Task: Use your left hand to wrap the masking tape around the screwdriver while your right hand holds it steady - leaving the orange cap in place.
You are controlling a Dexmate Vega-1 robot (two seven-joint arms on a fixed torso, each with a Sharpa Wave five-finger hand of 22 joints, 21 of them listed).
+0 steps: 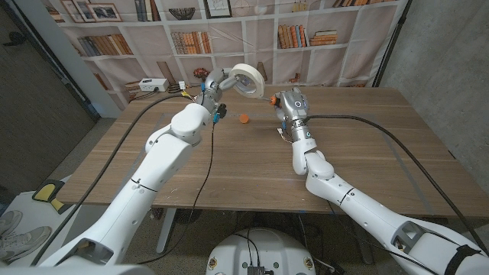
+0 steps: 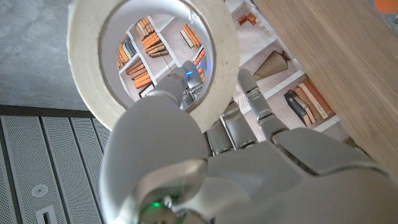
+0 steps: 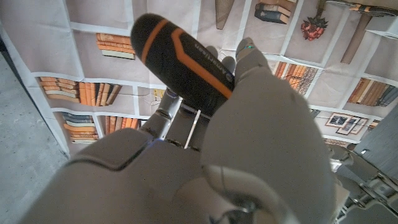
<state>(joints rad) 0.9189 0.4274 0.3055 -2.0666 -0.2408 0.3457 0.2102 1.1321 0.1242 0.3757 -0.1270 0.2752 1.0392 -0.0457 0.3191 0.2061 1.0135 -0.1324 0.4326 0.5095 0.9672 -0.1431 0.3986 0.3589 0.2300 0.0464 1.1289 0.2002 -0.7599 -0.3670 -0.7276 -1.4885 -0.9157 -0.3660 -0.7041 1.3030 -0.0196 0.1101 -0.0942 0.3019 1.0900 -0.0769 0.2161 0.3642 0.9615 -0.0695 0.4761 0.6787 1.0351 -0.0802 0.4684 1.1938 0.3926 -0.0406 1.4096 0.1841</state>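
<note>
The left hand [image 1: 208,93] is gripping the masking tape [image 1: 248,79], lifted at its two o'clock. The right hand [image 1: 289,103] is clutching the screwdriver [image 3: 183,62]. The orange cap [image 1: 244,118] is lying on the table [image 1: 367,153] between both hands.

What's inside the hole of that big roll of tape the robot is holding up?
A finger of the left robot hand pokes through the masking tape roll's hole; past it shows the bookshelf backdrop. The robot hand covers the roll's lower rim.

Behind the wooden table [image 1: 229,172] hangs a backdrop printed with bookshelves [image 1: 191,38], full of books and framed pictures. At the table's far left edge stands a small white box [image 1: 152,85] with cables. On the floor at the left lie grey shoes [image 1: 14,233].
</note>
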